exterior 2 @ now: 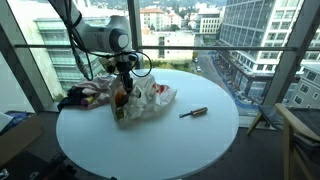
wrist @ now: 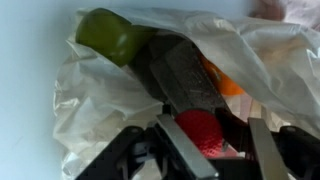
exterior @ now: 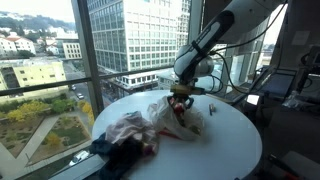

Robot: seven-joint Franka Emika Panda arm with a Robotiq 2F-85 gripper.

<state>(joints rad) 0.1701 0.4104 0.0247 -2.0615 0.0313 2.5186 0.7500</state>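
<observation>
In the wrist view my gripper (wrist: 216, 138) is shut on a round red fruit with a dimpled skin (wrist: 200, 130), which sits between its two fingers. Just beyond lies a crumpled clear plastic bag (wrist: 90, 95) holding a green fruit (wrist: 110, 35), a dark grey object (wrist: 185, 72) and something orange (wrist: 228, 84). In both exterior views the gripper (exterior: 181, 97) (exterior 2: 122, 90) points down over the bag (exterior: 178, 120) (exterior 2: 143, 100) on the round white table (exterior: 230, 140) (exterior 2: 160, 145). Whether the red fruit is lifted off the bag I cannot tell.
A heap of pink and dark clothes (exterior: 125, 135) (exterior 2: 85, 97) lies beside the bag near the table's edge. A dark pen-like object (exterior 2: 193, 112) (exterior: 212, 109) rests apart on the table. Tall windows stand close behind, and a chair (exterior 2: 300, 135) is near.
</observation>
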